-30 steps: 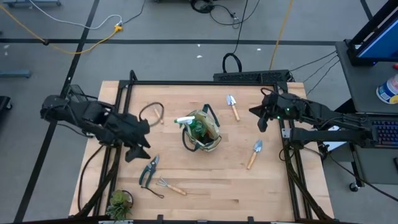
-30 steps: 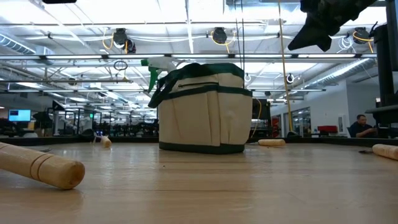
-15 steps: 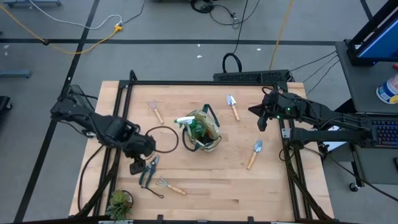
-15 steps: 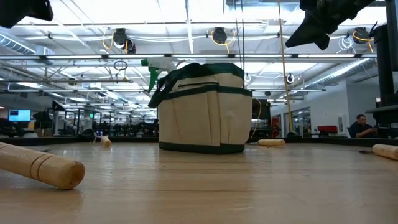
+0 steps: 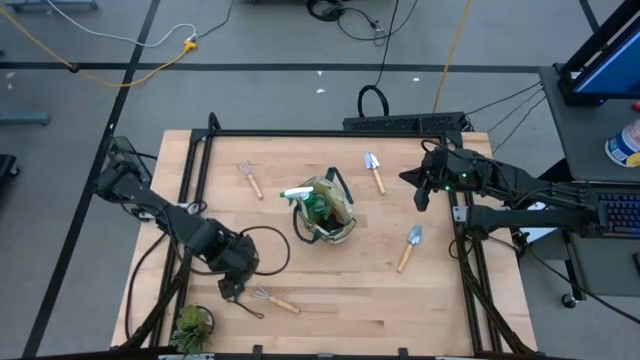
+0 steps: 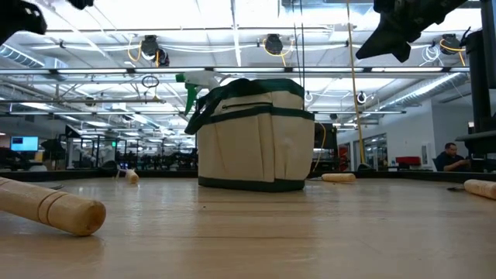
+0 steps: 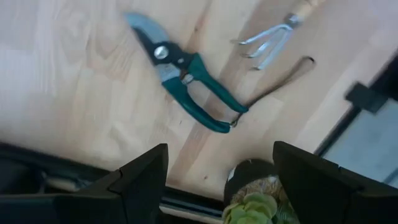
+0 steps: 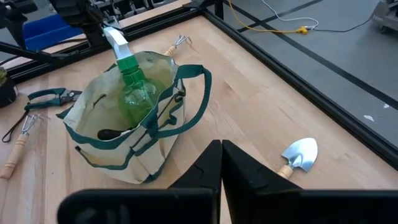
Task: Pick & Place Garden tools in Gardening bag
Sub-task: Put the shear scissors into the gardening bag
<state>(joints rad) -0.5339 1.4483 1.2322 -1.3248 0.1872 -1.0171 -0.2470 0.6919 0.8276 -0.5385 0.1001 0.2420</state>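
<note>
The beige gardening bag point(image 5: 325, 213) with green trim stands upright mid-table, also in the low view point(image 6: 252, 136). A green spray bottle point(image 8: 130, 84) stands inside it. Pruners with dark green handles point(image 7: 186, 84) lie flat near the front left, beside a fork rake point(image 5: 272, 298). My left gripper point(image 5: 233, 282) hangs open above the pruners, its fingers point(image 7: 143, 180) wide apart and touching nothing. My right gripper point(image 5: 420, 195) is shut and empty, raised at the table's right side. A second fork rake point(image 5: 248, 178) and two trowels point(image 5: 375, 172) point(image 5: 410, 246) lie flat on the table.
A small potted plant point(image 5: 190, 325) stands at the near left corner, close to the pruners and my left gripper. A black frame rail point(image 5: 190, 200) runs along the table's left edge. A rake's wooden handle point(image 6: 46, 205) lies close to the low camera. A black cable loop point(image 5: 268, 250) trails from the left arm.
My left gripper has gone toward the table's near edge, from left of the bag to above the pruners. The far fork rake, which the arm covered before, shows again. My right arm has kept still.
</note>
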